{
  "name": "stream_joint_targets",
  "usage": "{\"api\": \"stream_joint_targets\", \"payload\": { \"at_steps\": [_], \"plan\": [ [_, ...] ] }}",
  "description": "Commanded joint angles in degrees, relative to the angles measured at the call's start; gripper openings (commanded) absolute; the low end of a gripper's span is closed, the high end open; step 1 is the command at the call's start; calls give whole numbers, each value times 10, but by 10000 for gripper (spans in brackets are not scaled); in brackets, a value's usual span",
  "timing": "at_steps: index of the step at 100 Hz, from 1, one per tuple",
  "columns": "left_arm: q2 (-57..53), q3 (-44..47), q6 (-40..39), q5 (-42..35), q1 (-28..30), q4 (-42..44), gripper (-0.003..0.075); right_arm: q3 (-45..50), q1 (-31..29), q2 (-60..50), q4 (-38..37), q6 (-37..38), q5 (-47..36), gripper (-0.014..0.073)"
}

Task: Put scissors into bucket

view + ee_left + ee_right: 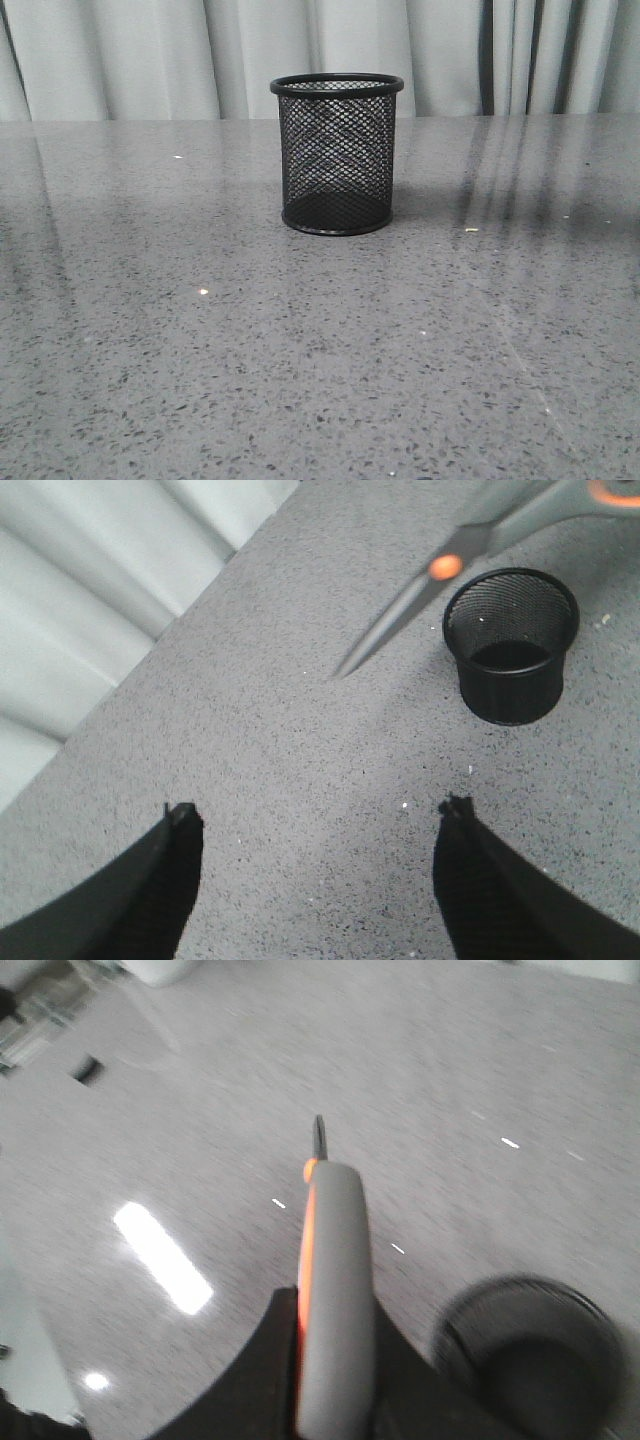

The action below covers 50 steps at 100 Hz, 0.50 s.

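The black wire-mesh bucket (337,153) stands upright at the middle of the table; it also shows in the left wrist view (511,643) and, blurred, in the right wrist view (530,1360). My right gripper (335,1305) is shut on the grey, orange-lined handle of the scissors (335,1300), held in the air above the table. The scissors also show in the left wrist view (440,580), blades pointing down beside the bucket. My left gripper (318,810) is open and empty above the table. Neither gripper shows in the front view.
The grey speckled table (200,350) stretches to a pale curtain (150,50) at the back. The curtain also shows in the left wrist view (90,590) along the table's edge.
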Motion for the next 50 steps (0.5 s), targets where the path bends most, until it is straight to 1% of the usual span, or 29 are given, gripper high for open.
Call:
{"api": "stream_joint_targets", "payload": {
  "at_steps": [1, 11, 23, 36, 50],
  "plan": [
    [-11, -19, -29, -34, 5, -23, 462, -36, -4, -30, -66, 60, 20, -44],
    [-11, -19, -37, -34, 5, -34, 462, -67, -4, -30, -149, 107, 81, -44],
    [-11, -19, -42, -34, 5, -36, 462, -103, -4, -30, -213, 144, 138, -44],
    [-11, -19, -42, -34, 5, -36, 462, -128, -4, -29, -233, 149, 203, -44],
    [-11, -19, -42, -34, 5, -37, 462, -128, -4, -27, -235, 149, 214, -44]
  ]
}}
